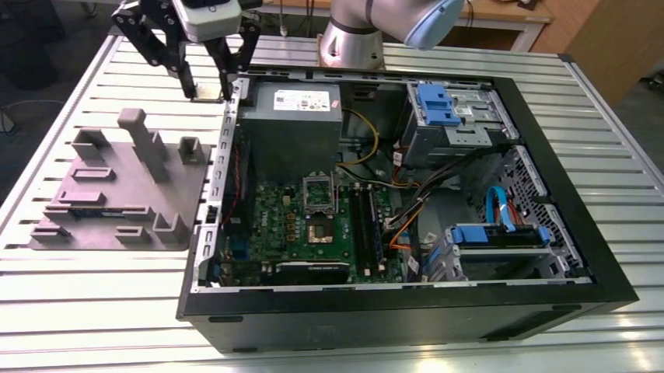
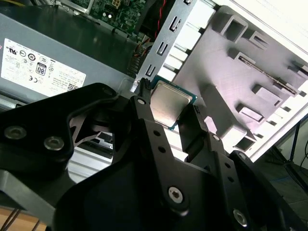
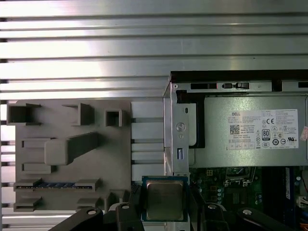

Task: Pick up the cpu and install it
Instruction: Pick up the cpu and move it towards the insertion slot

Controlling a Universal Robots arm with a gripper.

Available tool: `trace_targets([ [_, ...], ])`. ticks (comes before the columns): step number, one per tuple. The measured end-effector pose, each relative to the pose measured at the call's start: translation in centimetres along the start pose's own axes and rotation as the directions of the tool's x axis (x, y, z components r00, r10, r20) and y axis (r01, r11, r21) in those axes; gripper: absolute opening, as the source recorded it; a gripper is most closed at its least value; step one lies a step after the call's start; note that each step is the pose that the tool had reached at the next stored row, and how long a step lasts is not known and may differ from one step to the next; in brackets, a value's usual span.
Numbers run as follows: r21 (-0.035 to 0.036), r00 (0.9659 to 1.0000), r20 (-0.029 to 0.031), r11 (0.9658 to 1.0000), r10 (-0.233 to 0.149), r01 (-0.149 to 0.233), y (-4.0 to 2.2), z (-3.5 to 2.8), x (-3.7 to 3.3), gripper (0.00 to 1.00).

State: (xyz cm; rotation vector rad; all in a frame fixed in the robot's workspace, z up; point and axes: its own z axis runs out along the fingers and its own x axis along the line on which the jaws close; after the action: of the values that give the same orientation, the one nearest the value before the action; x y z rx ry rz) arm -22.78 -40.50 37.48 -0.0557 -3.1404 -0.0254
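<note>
The cpu (image 2: 166, 105) is a small square chip with a silvery top and a thin green edge, held level between the two black fingers (image 2: 144, 113) of my gripper (image 2: 167, 102), which is shut on it. In the first wrist view the cpu (image 3: 164, 199) hangs over the gap between the grey parts holder (image 3: 72, 149) and the computer case's wall (image 3: 179, 130). In the exterior view my gripper (image 1: 210, 96) is high at the back left corner of the case. The motherboard's cpu socket (image 1: 319, 231) lies open, far inside the case.
The open black computer case (image 1: 581, 179) lies on a slatted metal table (image 1: 93, 311). A silver-grey power supply (image 1: 295, 116) with a white label sits beside my gripper. The grey parts holder (image 1: 114, 186) with upright posts stands at the exterior view's left. Cables and blue drive brackets (image 1: 446, 105) fill the case's right.
</note>
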Motion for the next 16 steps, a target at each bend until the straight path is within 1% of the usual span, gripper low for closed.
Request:
trace_targets([
  [7,-0.0001,1.0,0.0001,1.0,0.0,0.0,0.0,0.01,0.0,0.47],
  [13,0.0004,1.0,0.0001,1.0,0.0,0.0,-0.46,0.02,-0.02,0.47],
  [16,0.0016,1.0,0.0001,1.0,0.0,0.0,-0.48,0.03,-0.1,0.47],
])
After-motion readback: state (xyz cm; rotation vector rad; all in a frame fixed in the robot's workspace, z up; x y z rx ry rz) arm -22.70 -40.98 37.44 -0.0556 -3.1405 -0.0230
